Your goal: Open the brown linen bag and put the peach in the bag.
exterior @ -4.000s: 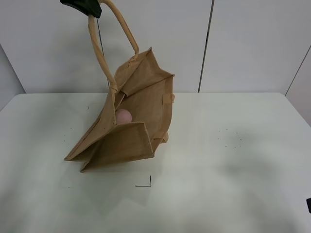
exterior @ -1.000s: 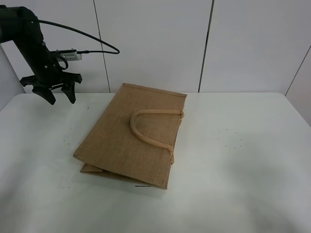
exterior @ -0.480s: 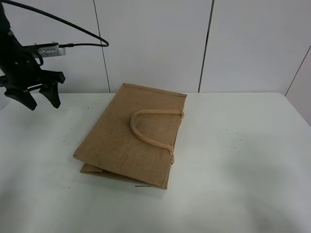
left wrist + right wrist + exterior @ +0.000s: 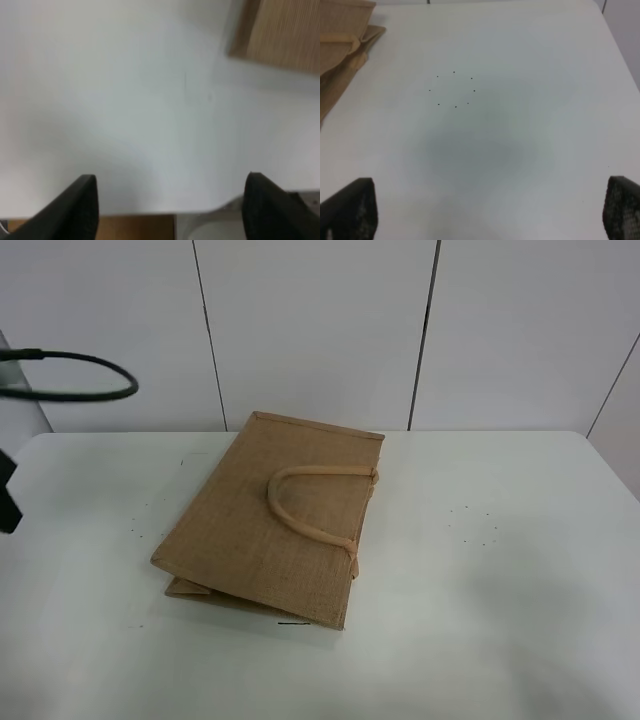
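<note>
The brown linen bag (image 4: 270, 530) lies flat and closed on the white table (image 4: 480, 570), with one loop handle (image 4: 305, 505) on top. A corner of it shows in the left wrist view (image 4: 282, 35) and its edge in the right wrist view (image 4: 340, 35). The peach is hidden in every view. My left gripper (image 4: 170, 205) is open and empty over the table's left edge, well away from the bag. My right gripper (image 4: 490, 207) is open and empty over bare table to the right of the bag.
A dark part of the left arm (image 4: 6, 495) and its black cable (image 4: 80, 392) show at the left edge of the exterior view. Small black dots (image 4: 452, 90) mark the table right of the bag. White wall panels stand behind the table.
Four seconds ago the bag hung open from its handle with the peach inside; now it lies flat. In the last second the left arm has moved left, almost out of the exterior view.
</note>
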`<state>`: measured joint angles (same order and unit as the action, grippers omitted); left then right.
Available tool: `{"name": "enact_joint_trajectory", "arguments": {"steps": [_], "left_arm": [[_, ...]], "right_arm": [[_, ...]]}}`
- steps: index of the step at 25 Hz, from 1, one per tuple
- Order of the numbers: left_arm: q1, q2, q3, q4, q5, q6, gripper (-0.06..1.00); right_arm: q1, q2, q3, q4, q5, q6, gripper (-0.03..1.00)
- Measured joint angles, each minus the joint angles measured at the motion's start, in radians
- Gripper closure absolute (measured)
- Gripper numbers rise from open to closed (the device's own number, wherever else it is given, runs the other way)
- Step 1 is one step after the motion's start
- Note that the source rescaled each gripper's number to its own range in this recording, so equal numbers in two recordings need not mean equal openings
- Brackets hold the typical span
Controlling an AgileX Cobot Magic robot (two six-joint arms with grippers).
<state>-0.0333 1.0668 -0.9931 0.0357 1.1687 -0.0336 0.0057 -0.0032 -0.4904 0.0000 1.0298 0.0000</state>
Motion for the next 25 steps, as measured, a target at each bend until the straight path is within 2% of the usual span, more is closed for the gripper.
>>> {"name": "enact_joint_trajectory", "arguments": {"steps": [8,13,16,25], "left_arm": [[0.0,-0.469,0.304,0.018,-0.001,0.004,0.09],[0.0,-0.717,0.449,0.018,-0.058,0.004,0.09],[0.0,-0.826,0.493,0.017,-0.093,0.004,0.09],[0.0,-1.02,0.495,0.015,-0.11,0.004,0.09]], "right_arm": [[0.0,0.0,0.0,0.0,0.0,0.0,-0.03],[0.0,0.0,0.0,0.0,0.0,0.0,-0.03],[0.0,0.0,0.0,0.0,0.0,0.0,-0.03],[0.0,0.0,0.0,0.0,0.0,0.0,-0.03]]}}
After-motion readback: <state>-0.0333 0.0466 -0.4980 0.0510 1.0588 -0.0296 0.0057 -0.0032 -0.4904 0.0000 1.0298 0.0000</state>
